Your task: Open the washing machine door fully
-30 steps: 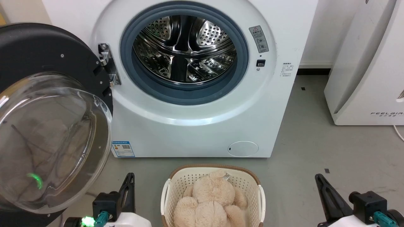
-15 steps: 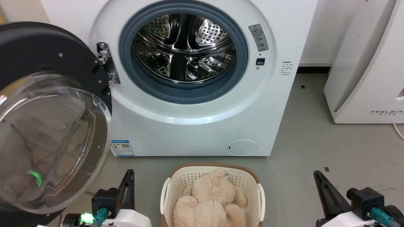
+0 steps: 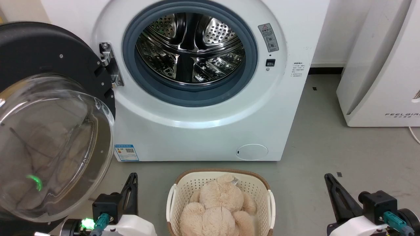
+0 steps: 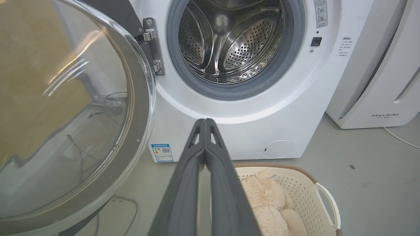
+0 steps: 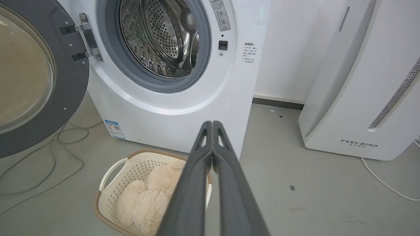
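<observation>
Both tools clenched empty, left tool (image 3: 132, 177) low near the door (image 3: 49, 55) glass, right tool (image 3: 328, 179) well apart; door hangs wide left of the washing machine (image 3: 203, 131); risk: a careless left-arm move bumps it toward shut.

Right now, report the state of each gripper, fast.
Left gripper: closed, fingers pressed together, holding nothing.
Right gripper: closed, fingers pressed together, holding nothing.
</observation>
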